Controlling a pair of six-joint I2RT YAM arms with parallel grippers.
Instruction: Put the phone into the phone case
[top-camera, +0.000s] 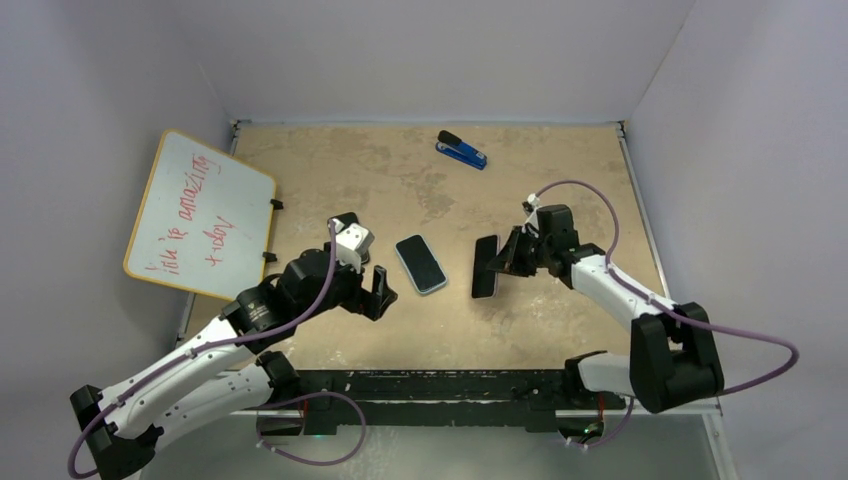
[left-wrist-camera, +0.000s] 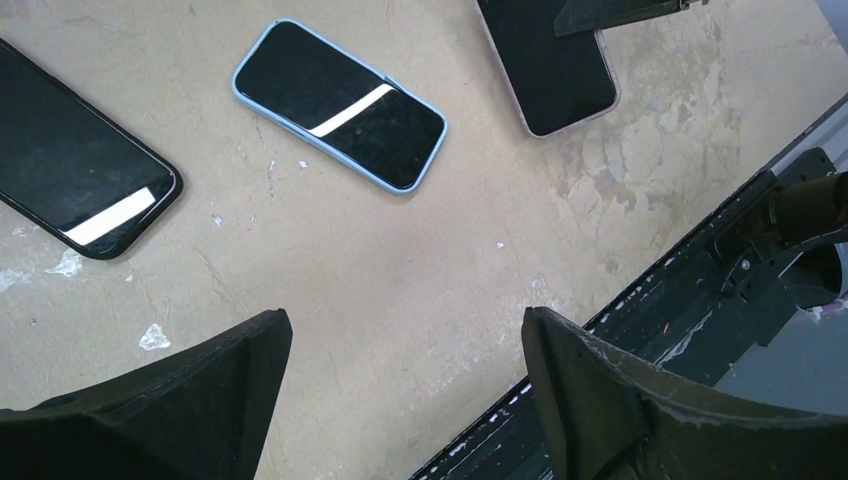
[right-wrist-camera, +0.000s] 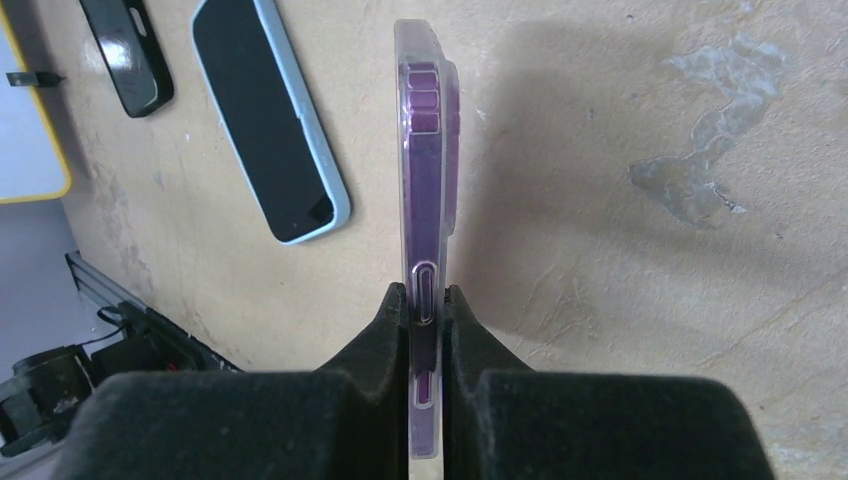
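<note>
**Right gripper** (right-wrist-camera: 427, 305): fingers pressed together on one long edge of a slim purple phone (right-wrist-camera: 430, 150), which sits inside a transparent soft-plastic case (right-wrist-camera: 402, 200). The pair is held tilted, screen up, over the mottled beige table (right-wrist-camera: 620, 120). Whether its lower side touches the surface cannot be told.

**Left gripper** (left-wrist-camera: 400, 335): fingers spread wide with nothing between them, hovering above the table a little left of its middle, well apart from the purple phone.

**Progress (judged):** the clear rim wraps the side buttons and the camera block, so the phone appears to be in the transparent case already. Seating at every corner is not visible. What seems left is to press any loose corner home, lay the pair flat and let go.

**Surroundings:** between the two grippers a dark-screened phone in a light blue case (left-wrist-camera: 340, 105) lies flat, screen up. A glossy black phone (left-wrist-camera: 80, 185) lies flat beyond it on the left arm's side. Farther out are a blue stapler (top-camera: 462, 150) near the far edge and a yellow-framed whiteboard (top-camera: 198, 215) with red writing against the left wall
</note>
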